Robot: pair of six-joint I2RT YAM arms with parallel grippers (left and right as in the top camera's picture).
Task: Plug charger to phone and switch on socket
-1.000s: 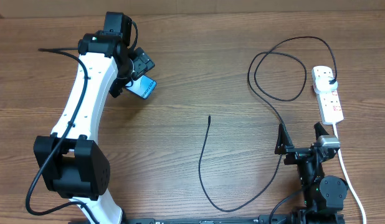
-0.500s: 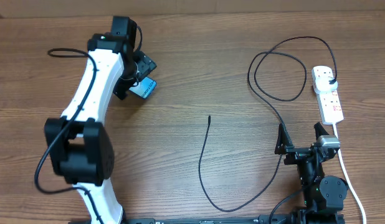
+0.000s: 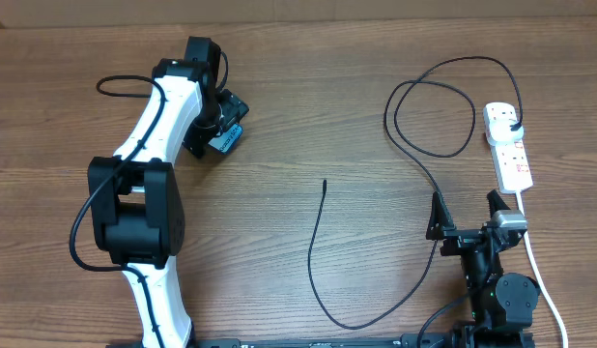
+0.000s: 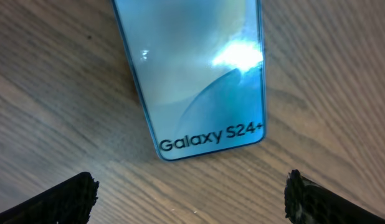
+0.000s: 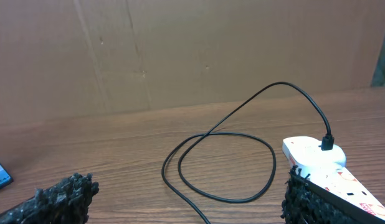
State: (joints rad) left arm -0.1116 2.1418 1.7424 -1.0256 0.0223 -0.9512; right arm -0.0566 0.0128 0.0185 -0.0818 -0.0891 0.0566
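The phone (image 4: 195,74), its blue-teal screen lit and a line of text at its near end, lies flat on the wood. My left gripper (image 4: 189,200) hovers open just short of that end, with only the two fingertips (image 4: 65,199) showing. In the overhead view the left gripper (image 3: 219,126) partly covers the phone (image 3: 229,141). The charger (image 3: 318,251) trails from its loose tip (image 3: 324,182) in a long curve and loop to its plug (image 3: 512,122) in the socket (image 3: 511,159). My right gripper (image 3: 465,213) stands open near the front edge, with the charger's loop (image 5: 223,168) and the socket (image 5: 314,160) beyond it.
The socket's thick white cord (image 3: 540,275) runs down the right side past the right arm's base. A brown cardboard wall (image 5: 180,56) stands behind the table. The left arm's white links (image 3: 154,135) stretch from the front left up to the phone.
The left arm's elbow has swung to the right, and its gripper has edged right and down over the phone. The right arm, charger and socket have not moved.
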